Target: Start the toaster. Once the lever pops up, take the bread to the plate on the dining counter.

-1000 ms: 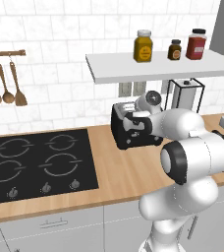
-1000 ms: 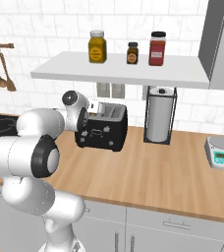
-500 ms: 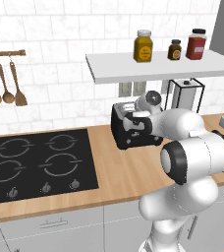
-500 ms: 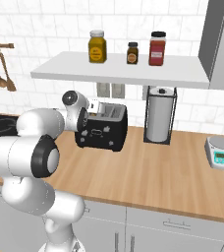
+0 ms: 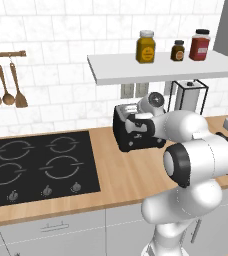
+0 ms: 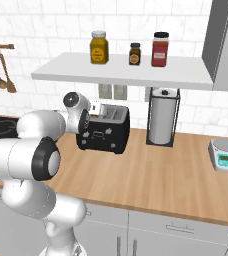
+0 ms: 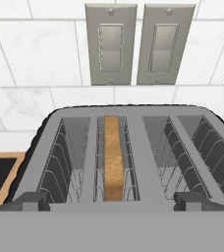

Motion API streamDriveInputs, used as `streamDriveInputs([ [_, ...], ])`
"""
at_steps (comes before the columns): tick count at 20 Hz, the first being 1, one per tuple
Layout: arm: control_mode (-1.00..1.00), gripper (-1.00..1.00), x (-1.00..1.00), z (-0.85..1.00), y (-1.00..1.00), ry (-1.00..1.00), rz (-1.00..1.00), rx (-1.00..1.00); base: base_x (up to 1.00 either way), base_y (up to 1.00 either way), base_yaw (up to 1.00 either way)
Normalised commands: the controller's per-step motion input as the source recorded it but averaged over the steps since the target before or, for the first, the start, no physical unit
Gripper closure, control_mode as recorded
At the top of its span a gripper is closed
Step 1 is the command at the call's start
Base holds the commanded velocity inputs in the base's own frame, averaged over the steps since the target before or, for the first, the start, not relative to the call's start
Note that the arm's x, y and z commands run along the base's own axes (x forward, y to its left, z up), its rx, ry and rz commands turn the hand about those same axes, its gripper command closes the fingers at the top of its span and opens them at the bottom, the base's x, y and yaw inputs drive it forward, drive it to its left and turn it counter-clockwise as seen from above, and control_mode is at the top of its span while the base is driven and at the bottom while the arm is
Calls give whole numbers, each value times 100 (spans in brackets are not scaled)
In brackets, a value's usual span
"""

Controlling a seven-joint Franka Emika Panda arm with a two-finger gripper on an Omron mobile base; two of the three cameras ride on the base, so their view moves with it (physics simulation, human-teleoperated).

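Note:
The black four-slot toaster [image 5: 132, 143] [image 6: 106, 136] stands on the wood worktop against the tiled wall. From above, the toaster [image 7: 133, 147] shows the bread [image 7: 113, 157] sunk edge-on in its second slot from the left; the other slots are bare. My gripper [image 7: 113, 202] hovers over the toaster's front edge, open, its dark fingertips [image 7: 35, 199] wide apart with nothing between them. In the base views the gripper [image 5: 136, 124] [image 6: 87, 120] sits at the toaster's near upper side. The plate and the dining counter are out of view.
A black hob [image 5: 36, 167] lies left of the toaster. A paper-towel holder [image 6: 162, 117] and a kitchen scale [image 6: 226, 155] stand to the right. A white shelf [image 6: 121, 70] with three jars hangs overhead. Two wall switches [image 7: 133, 44] sit behind the toaster.

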Motion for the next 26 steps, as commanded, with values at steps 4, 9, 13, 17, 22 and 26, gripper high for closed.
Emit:
streamDriveInputs([
  [4,-100,-100,0,0,0,0,0,0,0,0,0],
  [9,-100,-100,0,0,0,0,0,0,0,0,0],
  [13,-100,-100,0,0,0,0,0,0,0,0,0],
  [17,-100,-100,0,0,0,0,0,0,0,0,0],
  [22,-100,-100,0,0,0,0,0,0,0,0,0],
  [26,-100,-100,0,0,0,0,0,0,0,0,0],
])
